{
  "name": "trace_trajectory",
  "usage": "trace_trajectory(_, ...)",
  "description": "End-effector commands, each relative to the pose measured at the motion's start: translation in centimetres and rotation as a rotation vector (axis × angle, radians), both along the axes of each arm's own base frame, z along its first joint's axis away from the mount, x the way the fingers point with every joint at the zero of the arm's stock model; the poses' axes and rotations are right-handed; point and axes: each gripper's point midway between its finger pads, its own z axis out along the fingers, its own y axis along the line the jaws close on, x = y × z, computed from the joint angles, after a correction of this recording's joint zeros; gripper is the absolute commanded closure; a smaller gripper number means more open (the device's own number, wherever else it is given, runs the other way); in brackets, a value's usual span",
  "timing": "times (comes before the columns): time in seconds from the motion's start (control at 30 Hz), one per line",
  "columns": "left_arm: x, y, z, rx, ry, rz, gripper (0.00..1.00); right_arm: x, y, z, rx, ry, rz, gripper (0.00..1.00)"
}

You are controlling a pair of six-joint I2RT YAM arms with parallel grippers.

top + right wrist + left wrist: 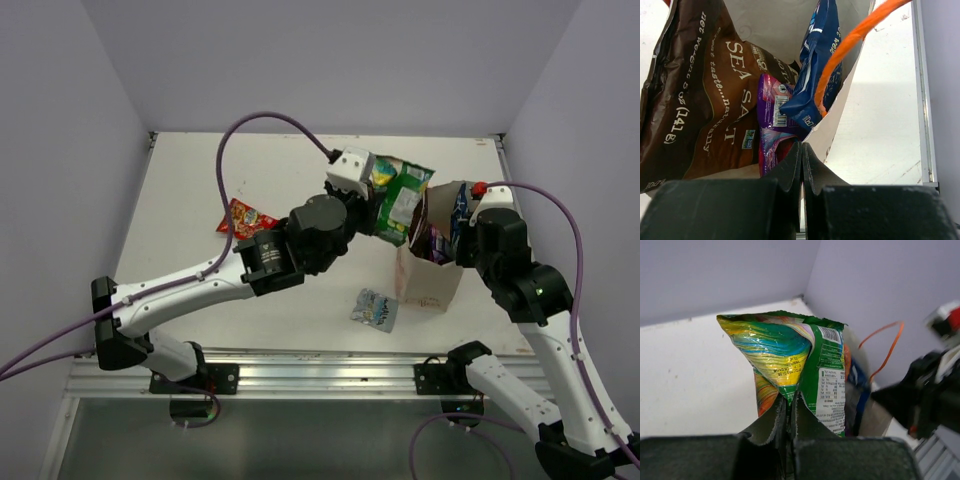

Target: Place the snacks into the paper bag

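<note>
A: Pinches the green packet (805,370) by its lower seam with the left gripper (790,412), with clenched jaws. Holds it in the air, just beside the mouth of the paper bag (430,285). How to finish well?

B: Carry across until squarely over the opening, tip the free end down, lower past the rim, and only then let go. Mind the brown packet (700,100) leaning inside, and aim for the room beside it.

A: And the right gripper (801,150)?

B: Clamped too, apparently nipping the bag's edge to keep the mouth spread. Leave it so. Avoid brushing that arm or the orange handle (850,45).

A: Which view to trust for what?

B: From the right wrist, look inside: brown, purple packet (772,120) and blue packet (815,65) already in. From the left wrist, see little of that behind the green one. From overhead alone, find the red packet (245,218) and the silver-blue packet (375,310) lying on the table (200,190), not yet bagged.
</note>
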Motion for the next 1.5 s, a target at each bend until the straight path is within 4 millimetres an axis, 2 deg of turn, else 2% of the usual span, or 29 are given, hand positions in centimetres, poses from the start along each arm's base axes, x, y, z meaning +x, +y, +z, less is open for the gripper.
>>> trace_trajectory(0.0,1.6,-0.8,6.7,-0.073,-0.165,0.043,1.0,0.4,0.6,0.8,0.018,-0.028,0.027,1.0)
trace_trajectory(0.03,1.6,-1.0,9.6,-0.143,-0.201,0.037,1.0,0.4,0.7,0.8,0.02,-0.028,0.031,1.0)
trace_trajectory(0.07,1.9,-2.0,10.1,-0.15,-0.221,0.03,1.0,0.4,0.6,0.8,0.019,-0.028,0.028,1.0)
trace_trajectory(0.1,1.8,-2.3,11.8,-0.184,-0.24,0.023,1.0,0.4,0.7,0.9,0.02,-0.029,0.031,1.0)
trace_trajectory(0.13,2.0,-2.9,12.1,-0.185,-0.246,0.019,1.0,0.4,0.6,0.9,0.02,-0.029,0.028,1.0)
trace_trajectory(0.17,2.4,-4.2,11.0,-0.164,-0.239,0.011,1.0,0.4,0.6,0.9,0.02,-0.029,0.028,1.0)
trace_trajectory(0.23,2.5,-5.6,10.6,-0.168,-0.239,-0.02,1.0,0.4,0.6,0.9,0.02,-0.031,0.028,1.0)
trace_trajectory(0.3,2.6,-7.2,8.6,-0.168,-0.232,-0.045,1.0,0.4,0.7,0.9,0.021,-0.03,0.031,1.0)
trace_trajectory(0.37,2.6,-8.1,8.0,-0.206,-0.243,-0.066,1.0,0.3,0.7,0.8,0.023,-0.029,0.03,1.0)
trace_trajectory(0.43,2.9,-9.1,5.6,-0.186,-0.221,-0.074,1.0,0.3,0.7,0.9,0.023,-0.03,0.033,1.0)
trace_trajectory(0.5,2.8,-10.0,4.6,-0.17,-0.204,-0.095,1.0,0.3,0.7,1.0,0.024,-0.033,0.032,1.0)
trace_trajectory(0.57,2.9,-11.0,2.4,-0.124,-0.164,-0.112,1.0,0.3,0.6,1.0,0.023,-0.035,0.03,1.0)
trace_trajectory(0.6,2.9,-11.3,2.3,-0.119,-0.153,-0.121,1.0,0.3,0.6,1.0,0.023,-0.035,0.029,1.0)
trace_trajectory(0.67,3.0,-12.0,-0.3,-0.053,-0.102,-0.126,1.0,0.3,0.7,0.9,0.022,-0.032,0.03,1.0)
trace_trajectory(0.7,3.0,-12.3,-0.5,-0.041,-0.092,-0.129,1.0,0.3,0.7,0.9,0.023,-0.035,0.03,1.0)
trace_trajectory(0.77,2.9,-12.9,-3.4,0.038,-0.036,-0.141,1.0,0.3,0.6,0.8,0.021,-0.032,0.028,1.0)
trace_trajectory(0.87,2.0,-14.2,-6.9,0.095,0.031,-0.207,1.0,0.3,0.6,0.7,0.02,-0.031,0.029,1.0)
trace_trajectory(0.97,1.5,-14.5,-10.5,0.177,0.082,-0.198,1.0,0.3,0.6,0.9,0.022,-0.036,0.026,1.0)
trace_trajectory(1.13,1.1,-13.6,-14.9,0.298,0.163,-0.173,1.0,0.1,0.4,0.9,0.019,-0.04,0.022,1.0)
trace_trajectory(1.2,1.3,-13.3,-15.4,0.328,0.172,-0.16,1.0,0.2,0.4,0.9,0.02,-0.039,0.023,1.0)
trace_trajectory(1.23,1.3,-13.0,-16.6,0.372,0.189,-0.153,1.0,0.3,0.4,0.8,0.019,-0.037,0.021,1.0)
trace_trajectory(1.3,1.4,-13.3,-16.6,0.391,0.193,-0.156,1.0,0.2,0.4,0.8,0.019,-0.038,0.021,1.0)
trace_trajectory(1.33,1.2,-13.3,-17.9,0.428,0.21,-0.163,1.0,0.2,0.4,0.8,0.019,-0.038,0.02,1.0)
trace_trajectory(1.37,1.3,-13.8,-17.4,0.421,0.209,-0.169,1.0,0.2,0.4,0.8,0.02,-0.038,0.021,1.0)
trace_trajectory(1.47,1.3,-14.2,-17.8,0.426,0.221,-0.177,1.0,0.1,0.4,1.0,0.022,-0.043,0.019,1.0)
